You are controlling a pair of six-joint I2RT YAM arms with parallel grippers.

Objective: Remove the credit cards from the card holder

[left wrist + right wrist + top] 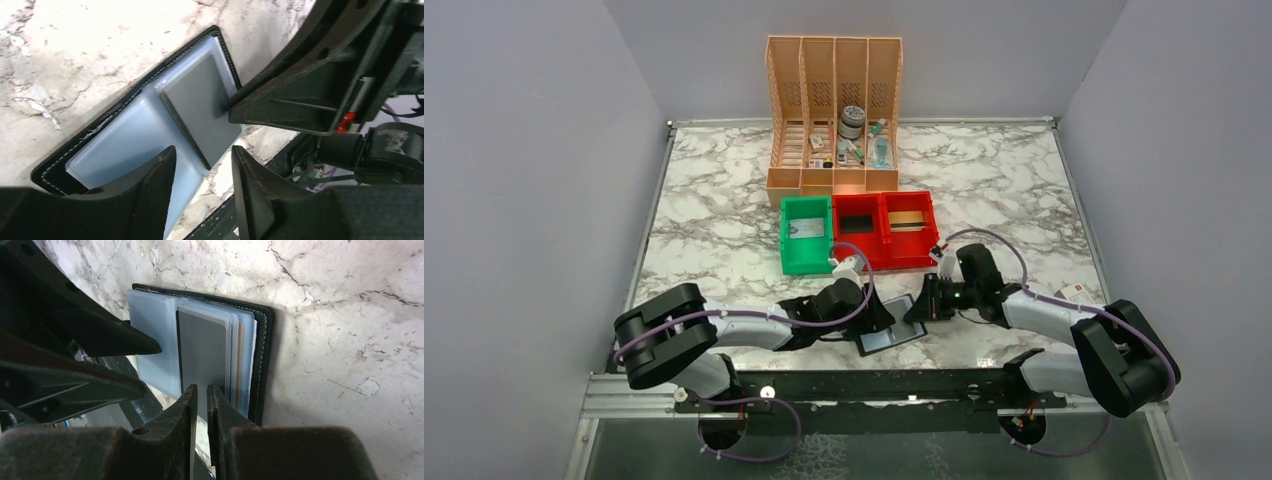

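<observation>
The card holder point(890, 336) lies open on the marble near the front edge, black with pale blue sleeves point(120, 145). A dark grey card point(200, 107) sits in its top sleeve and also shows in the right wrist view point(202, 347). A tan card edge point(239, 360) shows among the sleeves behind it. My left gripper point(202, 167) is open, and its left finger point(155, 195) is above the blue sleeve. My right gripper point(201, 392) is all but shut, with its tips on the grey card's near edge. They also show in the left wrist view point(235, 104).
A green bin point(786, 240) with a pale card and two red bins point(882, 235) holding a dark card and a tan card stand just behind the arms. An orange file rack point(834, 110) stands at the back. A small white object point(1079, 292) lies at the right.
</observation>
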